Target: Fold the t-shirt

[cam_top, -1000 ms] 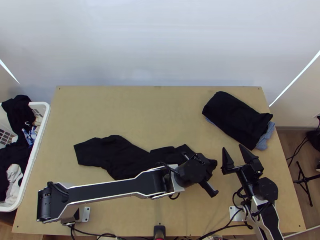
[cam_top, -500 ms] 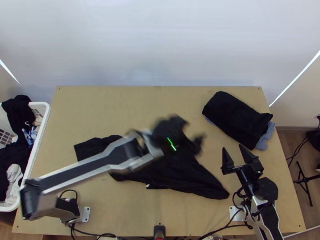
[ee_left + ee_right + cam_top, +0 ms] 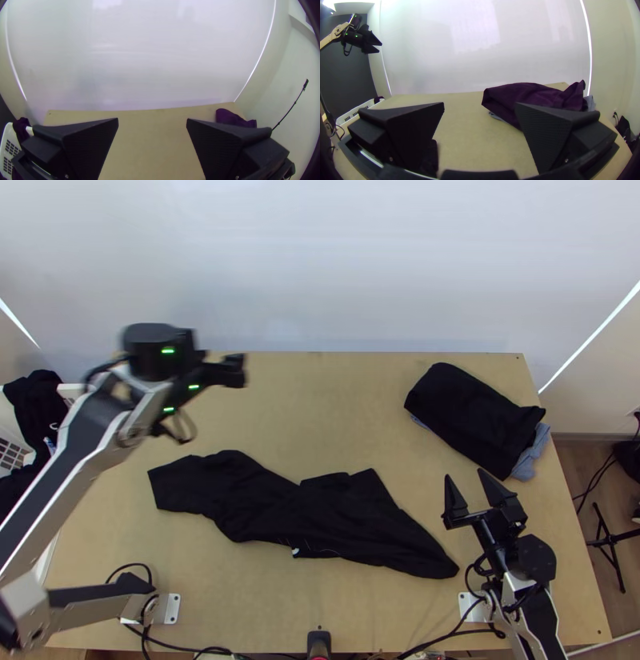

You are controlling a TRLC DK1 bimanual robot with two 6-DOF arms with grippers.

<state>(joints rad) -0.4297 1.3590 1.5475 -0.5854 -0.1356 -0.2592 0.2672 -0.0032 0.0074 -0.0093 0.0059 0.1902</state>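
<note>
The black left gripper swings, released, clear of the bunched black cloth t-shirt; flattening should precede folding.

The left arm has dark grey panels bordered by whitish-silver edges, and the right arm carries the same dark panel with pale edging. A rounded black housing at the left wrist shows small green lights; a black disc-shaped housing sits at the right wrist. Thin black cables loop beside the joints. The left gripper and the right gripper are matte black, with wedge-shaped, angular fingers whose broad inner faces bear fine ridges. Small metallic screws dot their black mounts.
</note>
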